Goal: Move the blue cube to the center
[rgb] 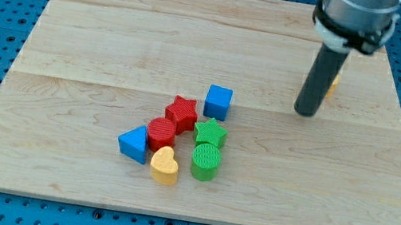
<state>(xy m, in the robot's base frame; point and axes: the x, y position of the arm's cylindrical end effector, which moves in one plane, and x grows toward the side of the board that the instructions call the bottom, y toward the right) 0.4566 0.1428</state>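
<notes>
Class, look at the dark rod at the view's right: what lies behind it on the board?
Behind the rod a sliver of a yellow-orange block peeks out at its right edge. The rod covers the rest, so its shape cannot be told. My tip rests well right of the blue cube.

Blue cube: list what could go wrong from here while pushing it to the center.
1. The blue cube sits close to the red star and green star; a push toward them could drag them along.
2. My tip is well off to the view's right, so an off-centre contact may spin the cube aside.
</notes>
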